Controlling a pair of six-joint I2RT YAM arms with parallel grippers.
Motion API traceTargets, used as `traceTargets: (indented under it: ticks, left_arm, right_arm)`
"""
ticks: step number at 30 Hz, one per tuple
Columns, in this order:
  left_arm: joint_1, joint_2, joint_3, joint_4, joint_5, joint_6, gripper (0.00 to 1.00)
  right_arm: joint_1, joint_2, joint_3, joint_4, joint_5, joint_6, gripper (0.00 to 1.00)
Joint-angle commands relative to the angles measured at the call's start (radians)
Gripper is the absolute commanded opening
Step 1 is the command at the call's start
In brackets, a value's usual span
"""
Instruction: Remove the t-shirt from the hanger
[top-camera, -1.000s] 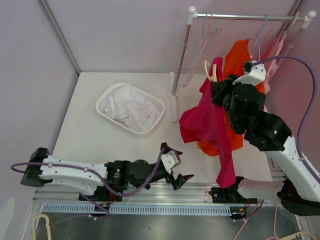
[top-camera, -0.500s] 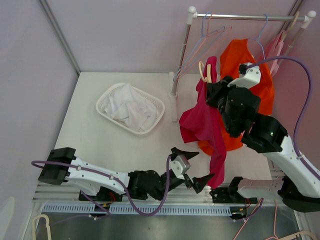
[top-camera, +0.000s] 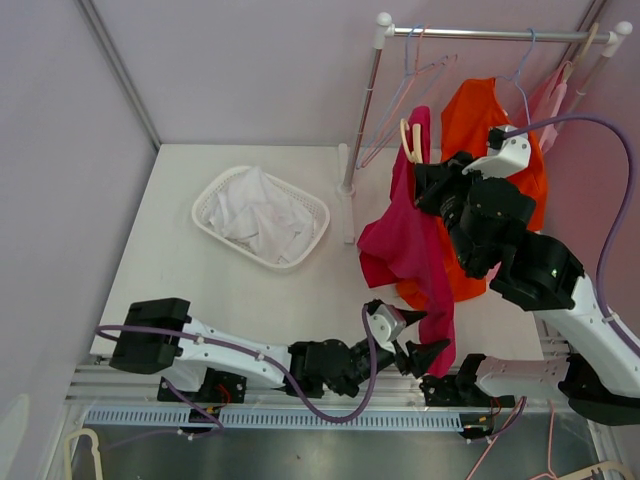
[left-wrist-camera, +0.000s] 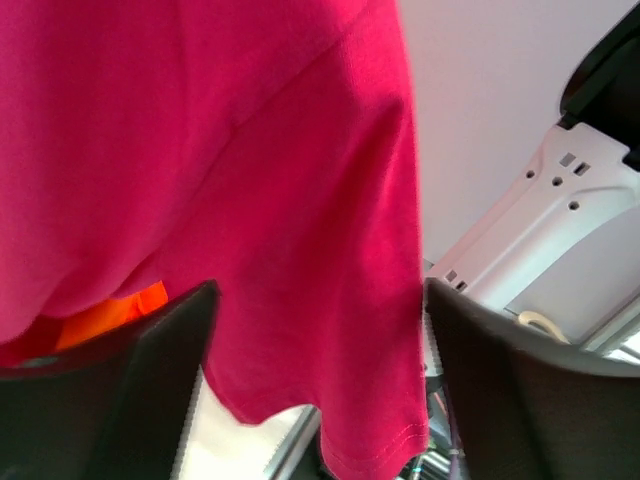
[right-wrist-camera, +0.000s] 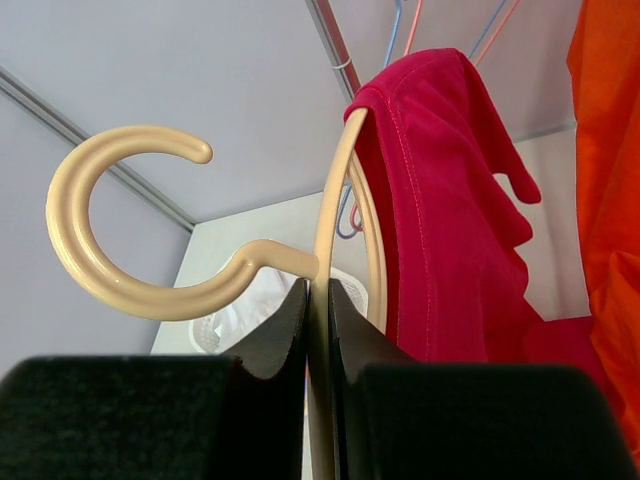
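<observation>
The crimson t-shirt is draped over one shoulder of the cream hanger and trails down toward 6 o'clock in the top view, its hem near the table's 6 o'clock edge. The right gripper is pinched on the hanger's arm just below the hook. In its wrist view the 2 fingers press together on the cream bar, with the shirt bunched at 1 o'clock of them. The left gripper sits at the shirt's lower hem. Its fingers are spread wide with the cloth hanging between them, not clamped. At 3 o'clock of the shirt, an orange garment hangs from the rack rail. A white basket of pale laundry sits at 10 o'clock on the table.
</observation>
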Motion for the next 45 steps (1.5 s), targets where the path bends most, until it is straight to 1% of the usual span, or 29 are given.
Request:
traceTargets:
  ticks: [1,2,3,4,8,10,11,14,15,19,22,23,24,25,29,30,32,33,34,35,36,37,38,39,40,41,42,44,45]
  left_arm:
    - [0.01,0.008,0.064,0.053,0.046,-0.023,0.65]
    - [0.015,0.008,0.066,0.047,0.058,-0.026,0.48]
    - [0.021,0.008,0.083,0.034,0.058,-0.029,0.02]
    - [0.021,0.005,0.09,0.019,0.053,-0.033,0.01]
    - [0.022,-0.038,0.075,0.002,0.142,-0.003,0.0]
    - [0.0,-0.061,0.072,-0.058,0.168,0.017,0.01]
    - [-0.014,-0.076,0.06,-0.064,0.164,0.075,0.01]
    - [-0.089,-0.109,0.005,-0.059,0.178,0.224,0.01]
    - [-0.14,-0.115,-0.005,-0.056,0.175,0.255,0.0]
    - [-0.281,-0.112,-0.078,0.017,0.097,0.455,0.01]
    - [-0.373,-0.066,-0.095,0.063,-0.003,0.558,0.01]
    - [-0.401,-0.052,-0.1,0.086,-0.04,0.577,0.0]
    - [-0.41,-0.022,-0.107,0.114,-0.058,0.594,0.0]
    - [-0.416,-0.008,-0.115,0.147,-0.068,0.609,0.01]
    - [-0.424,0.039,-0.147,0.194,-0.126,0.587,0.01]
    - [-0.419,0.045,-0.178,0.212,-0.143,0.58,0.01]
    - [-0.392,0.049,-0.207,0.234,-0.2,0.53,0.01]
    - [-0.372,0.014,-0.247,0.219,-0.212,0.442,0.01]
    - [-0.349,-0.013,-0.277,0.168,-0.211,0.365,0.0]
    - [-0.287,-0.045,-0.287,0.099,-0.217,0.293,0.01]
    - [-0.246,-0.082,-0.293,-0.071,-0.229,0.207,0.01]
    - [-0.21,-0.178,-0.281,-0.178,-0.218,0.056,0.01]
    - [-0.129,-0.231,-0.276,-0.272,-0.2,0.007,0.01]
    - [-0.088,-0.28,-0.266,-0.406,-0.185,-0.051,0.01]
    - [-0.052,-0.323,-0.206,-0.486,-0.184,-0.08,0.0]
    - [0.032,-0.39,-0.175,-0.571,-0.178,-0.108,0.01]
    - [0.079,-0.412,-0.099,-0.743,-0.165,-0.169,0.01]
    - [0.203,-0.457,0.012,-0.892,-0.114,-0.223,0.01]
    - [0.235,-0.467,0.067,-0.97,-0.096,-0.239,0.01]
  right_arm:
    - [0.013,-0.011,0.05,0.069,0.017,0.024,0.0]
    - [0.014,-0.014,0.049,0.069,0.014,0.024,0.0]
    - [0.014,-0.017,0.048,0.065,0.013,0.025,0.0]
    - [0.014,-0.018,0.048,0.065,0.011,0.026,0.0]
    - [0.014,-0.023,0.059,0.037,0.025,0.038,0.0]
    - [0.011,0.004,0.105,-0.019,0.081,0.079,0.0]
    - [0.002,0.02,0.137,-0.103,0.094,0.128,0.0]
    - [-0.045,0.061,0.234,-0.208,0.076,0.188,0.0]
    - [-0.062,0.066,0.248,-0.223,0.053,0.222,0.0]
    - [-0.146,0.067,0.306,-0.28,-0.079,0.311,0.0]
    - [-0.257,0.103,0.367,-0.339,-0.245,0.361,0.0]
    - [-0.294,0.147,0.39,-0.378,-0.356,0.375,0.0]
    - [-0.362,0.173,0.418,-0.404,-0.413,0.384,0.0]
    - [-0.384,0.198,0.456,-0.441,-0.459,0.398,0.0]
    - [-0.489,0.264,0.464,-0.437,-0.639,0.423,0.0]
    - [-0.515,0.268,0.461,-0.426,-0.737,0.435,0.0]
    - [-0.59,0.274,0.466,-0.389,-0.841,0.447,0.0]
    - [-0.62,0.282,0.469,-0.374,-0.928,0.455,0.0]
    - [-0.631,0.285,0.473,-0.363,-0.964,0.458,0.0]
    - [-0.639,0.287,0.478,-0.36,-0.99,0.458,0.0]
    - [-0.641,0.291,0.502,-0.362,-1.004,0.455,0.0]
    - [-0.638,0.288,0.51,-0.377,-1.021,0.449,0.0]
    - [-0.624,0.281,0.512,-0.389,-1.02,0.441,0.0]
    - [-0.615,0.267,0.492,-0.398,-1.015,0.434,0.0]
    - [-0.601,0.226,0.471,-0.414,-1.0,0.426,0.0]
    - [-0.578,0.198,0.443,-0.42,-0.985,0.421,0.0]
    - [-0.57,0.166,0.411,-0.423,-0.982,0.412,0.0]
    - [-0.555,0.068,0.31,-0.414,-0.991,0.38,0.0]
    - [-0.549,0.037,0.25,-0.387,-0.998,0.348,0.0]
